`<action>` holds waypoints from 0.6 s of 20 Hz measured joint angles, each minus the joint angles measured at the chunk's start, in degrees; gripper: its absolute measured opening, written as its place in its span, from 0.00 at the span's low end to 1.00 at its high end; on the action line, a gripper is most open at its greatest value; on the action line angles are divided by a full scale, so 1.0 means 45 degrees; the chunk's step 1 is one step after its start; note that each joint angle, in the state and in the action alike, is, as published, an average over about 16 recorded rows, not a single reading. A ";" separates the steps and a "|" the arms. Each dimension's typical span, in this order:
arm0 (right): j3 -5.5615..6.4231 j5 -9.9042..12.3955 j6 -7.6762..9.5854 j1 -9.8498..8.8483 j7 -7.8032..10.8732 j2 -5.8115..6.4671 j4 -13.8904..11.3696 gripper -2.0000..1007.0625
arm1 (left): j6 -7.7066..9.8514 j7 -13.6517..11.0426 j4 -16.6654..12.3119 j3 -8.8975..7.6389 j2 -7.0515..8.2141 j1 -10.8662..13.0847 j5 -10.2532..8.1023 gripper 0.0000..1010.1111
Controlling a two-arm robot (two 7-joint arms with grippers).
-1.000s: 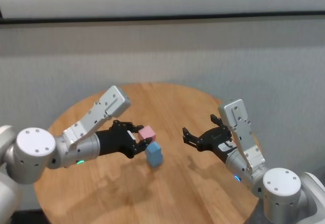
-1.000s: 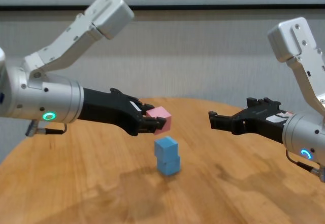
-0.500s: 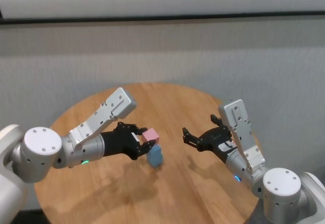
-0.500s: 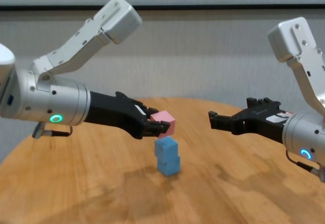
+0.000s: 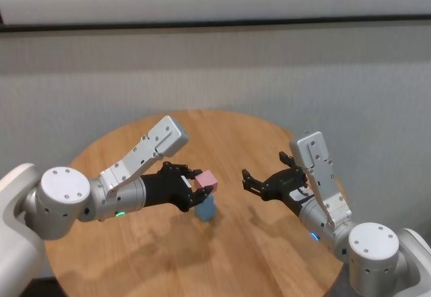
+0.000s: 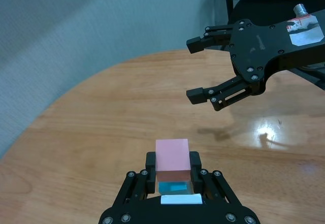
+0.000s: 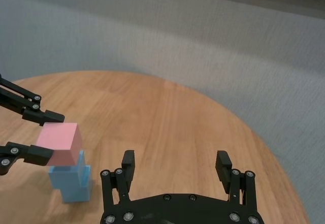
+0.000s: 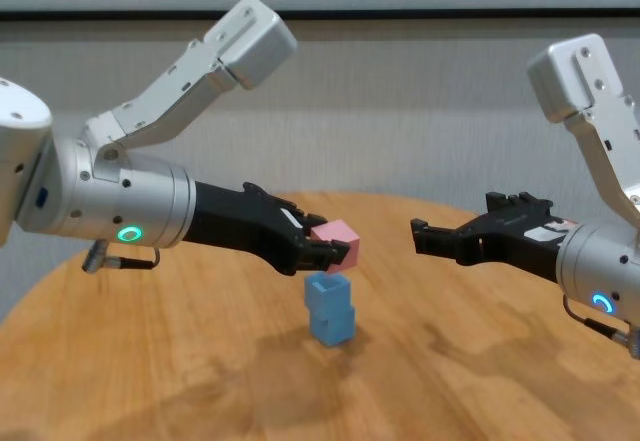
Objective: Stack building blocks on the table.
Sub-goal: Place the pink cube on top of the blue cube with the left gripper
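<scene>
The left gripper (image 8: 335, 251) is clamping the pink block (image 8: 338, 242) between its black fingers (image 6: 195, 164), holding it in the air just above the two blue blocks (image 8: 331, 308). Those two are sitting one on top of the other near the middle of the table (image 8: 150, 361), and the upper one is turned a little against the lower. In the chest view the pink block is hanging slightly tilted, its lower edge close over the top blue block; whether the two are touching I cannot tell. In the left wrist view the pink block (image 6: 172, 161) is filling the gap between the jaws, with a sliver of blue (image 6: 172, 187) showing right under it. In the head view the pink block (image 5: 205, 180) is covering the top of the stack (image 5: 205, 207), so only part of the blue is showing below it.

The right gripper (image 8: 418, 235) is hovering above the table on the robot's right, well apart from the stack, with its jaws spread wide and nothing between them. It is pointing toward the stack and the left gripper. The right wrist view is showing those open fingers (image 7: 127, 164) in front, and beyond them the pink block (image 7: 60, 143) pinched between the left gripper's fingertips over the blue pair (image 7: 71, 183)
</scene>
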 joint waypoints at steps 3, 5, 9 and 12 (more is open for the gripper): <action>0.0000 0.0000 0.0000 0.0000 0.0000 0.0000 0.0000 0.99 | 0.0040 -0.0032 0.0099 0.0019 -0.0063 -0.0029 -0.0056 0.40; 0.0000 0.0000 0.0000 0.0000 0.0000 0.0000 0.0000 0.99 | 0.0075 -0.0049 0.0165 0.0020 -0.0099 -0.0042 -0.0109 0.40; 0.0000 0.0000 0.0000 0.0000 0.0000 0.0000 0.0000 0.99 | 0.0144 -0.0075 0.0284 -0.0007 -0.0156 -0.0062 -0.0243 0.40; 0.0000 0.0000 0.0000 0.0000 0.0000 0.0000 0.0000 0.99 | 0.0193 -0.0089 0.0369 -0.0044 -0.0196 -0.0075 -0.0369 0.40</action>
